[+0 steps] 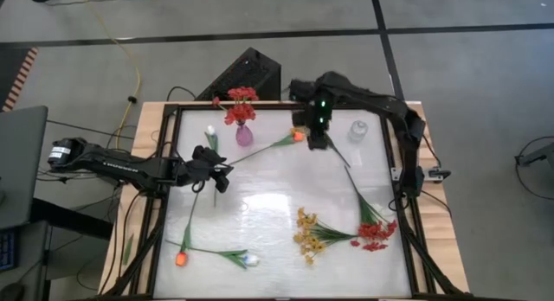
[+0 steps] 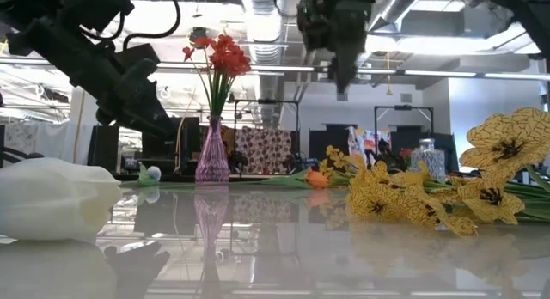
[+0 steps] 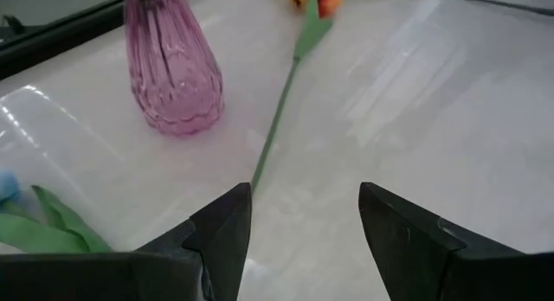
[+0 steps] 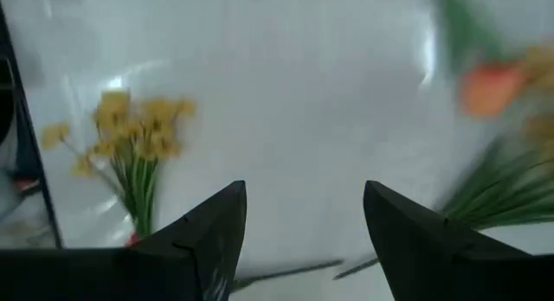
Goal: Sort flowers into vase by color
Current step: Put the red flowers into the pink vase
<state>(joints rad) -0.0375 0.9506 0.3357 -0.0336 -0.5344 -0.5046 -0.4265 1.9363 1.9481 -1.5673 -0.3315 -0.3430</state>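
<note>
white tulip (image 2: pixel 51 200) lay nearest the lens, far from both hands. an orange tulip (image 1: pixel 297 137) lay just beside the right gripper (image 1: pixel 318 142), whose jaws stood apart and empty, likely moving to pick the red spray. left gripper (image 1: pixel 216 178), wide and empty, faced the orange tulip's stem, the purple vase (image 1: pixel 244 134) of red sprays just beyond.

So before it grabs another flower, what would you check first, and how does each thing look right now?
1. Purple vase upright: ok; red flowers already in it.
2. Left gripper open and empty: ok.
3. Right gripper open and empty: ok.
4. Orange tulip beside the vase lies free on the table: ok.
5. Yellow spray separate from the red spray: not ok, the yellow stems reach the red blooms.
6. Clear vase stable: ok.
</note>
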